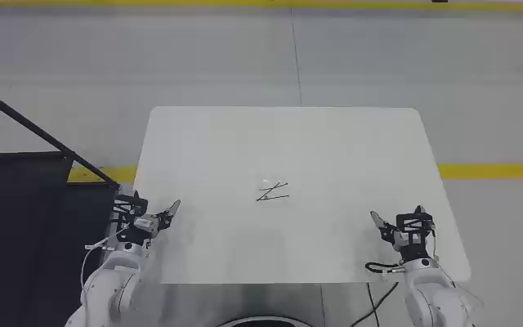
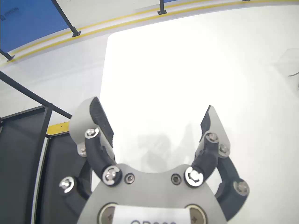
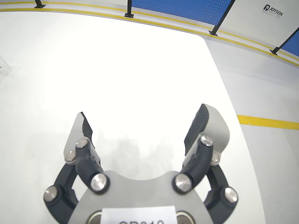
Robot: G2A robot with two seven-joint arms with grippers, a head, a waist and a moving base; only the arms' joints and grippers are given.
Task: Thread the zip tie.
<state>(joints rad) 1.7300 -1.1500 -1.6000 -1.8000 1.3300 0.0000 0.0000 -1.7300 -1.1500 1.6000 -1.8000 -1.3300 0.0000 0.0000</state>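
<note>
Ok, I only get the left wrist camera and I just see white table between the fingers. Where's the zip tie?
Observer: From above, the zip ties lie near the middle of the table. They are thin black strips crossing each other.
Operator: Is the other arm holding one?
Observer: No. The right gripper is open and empty, over the near right part of the table.
Operator: Which arm is closer to them?
Observer: Neither, really. They lie about midway between the left gripper and the right one.
</note>
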